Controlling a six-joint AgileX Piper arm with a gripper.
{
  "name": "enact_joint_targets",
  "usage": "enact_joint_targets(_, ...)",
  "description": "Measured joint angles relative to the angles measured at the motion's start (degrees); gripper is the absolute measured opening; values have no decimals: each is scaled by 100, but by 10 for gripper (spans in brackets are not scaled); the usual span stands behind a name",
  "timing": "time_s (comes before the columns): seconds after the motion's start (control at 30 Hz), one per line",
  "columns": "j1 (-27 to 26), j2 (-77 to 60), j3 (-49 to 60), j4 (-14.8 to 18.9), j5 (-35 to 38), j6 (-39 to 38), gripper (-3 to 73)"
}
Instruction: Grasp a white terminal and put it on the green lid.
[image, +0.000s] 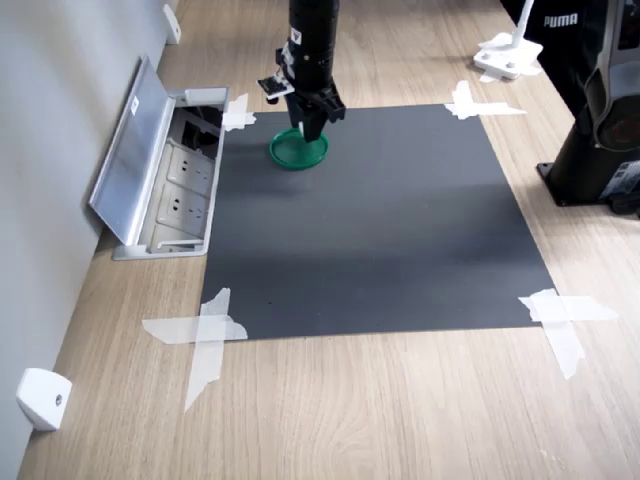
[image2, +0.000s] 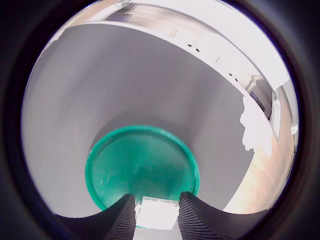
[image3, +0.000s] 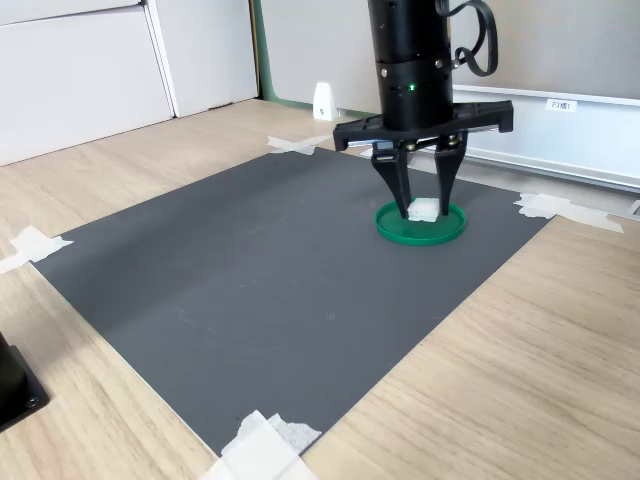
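- My gripper (image3: 424, 211) is down over the green lid (image3: 421, 231), fingers pinched on the white terminal (image3: 425, 210), which sits low between the tips, right at the lid's surface.
- In the wrist view the white terminal (image2: 157, 213) fills the gap between my two ribbed finger pads (image2: 122, 220), over the near edge of the green lid (image2: 142, 167), not its centre.
- Whether the block already rests on the disc or hangs just above it, I cannot tell.
- To do this well, I judge: settle straight down, spread the fingers slowly and evenly, then lift vertically so neither pad drags the block off.
- The terminal is small, boxy, hard-looking plastic, so it could stick to a pad or tip.
- The lid is round, flat, glossy dark green with a raised rim that should stop a slide.
- Beneath it lies a dark grey mat (image: 380, 230), finely textured and matte, taped at the corners to a wood-grain table (image: 400, 410).
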Motion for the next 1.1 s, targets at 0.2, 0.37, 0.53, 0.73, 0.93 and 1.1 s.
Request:
enact_joint_targets(0.2,0,143,-3,199,-18,-315,323)
enact_joint_targets(0.37,0,187,-40,199,6,-387,323)
enact_joint_targets(0.53,0,200,-54,240,36,-398,323)
enact_joint_targets(0.73,0,192,-54,233,24,-278,396)
enact_joint_targets(0.93,0,-42,-54,436,-104,-204,560)
enact_joint_targets(1.1,0,-381,-54,609,-39,-186,578)
